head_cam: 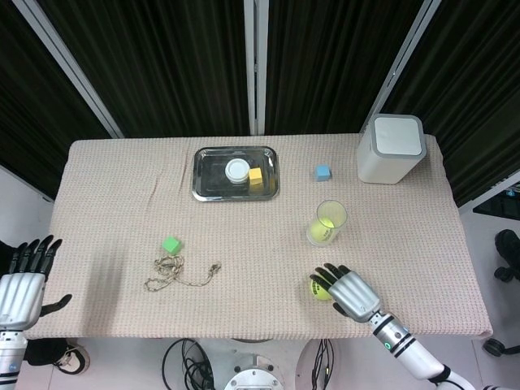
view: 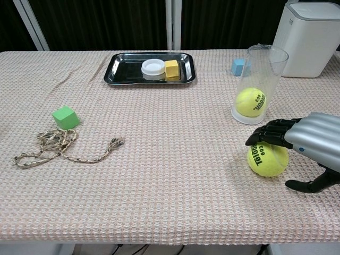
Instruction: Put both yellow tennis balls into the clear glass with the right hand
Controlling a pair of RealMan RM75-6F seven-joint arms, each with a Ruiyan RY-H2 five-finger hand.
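Observation:
One yellow tennis ball [view: 251, 102] sits at the bottom of the upright clear glass [view: 261, 69], which the head view shows right of centre [head_cam: 330, 218]. The second tennis ball [view: 267, 159] lies on the cloth in front of the glass, near the table's front edge [head_cam: 318, 288]. My right hand [view: 305, 143] reaches over it from the right, dark fingertips [view: 260, 139] on the ball's top and the thumb low and apart from it. In the head view that hand [head_cam: 352, 293] covers the ball's right side. My left hand [head_cam: 19, 280] hangs off the table's left, fingers spread and holding nothing.
A metal tray [view: 114, 70] at the back holds a white lid [view: 153, 68] and a yellow cube [view: 171, 68]. A blue cube [view: 238, 66] and a white box-shaped appliance [view: 308, 32] stand behind the glass. A green cube [view: 65, 117] and a rope [view: 58, 144] lie at the left.

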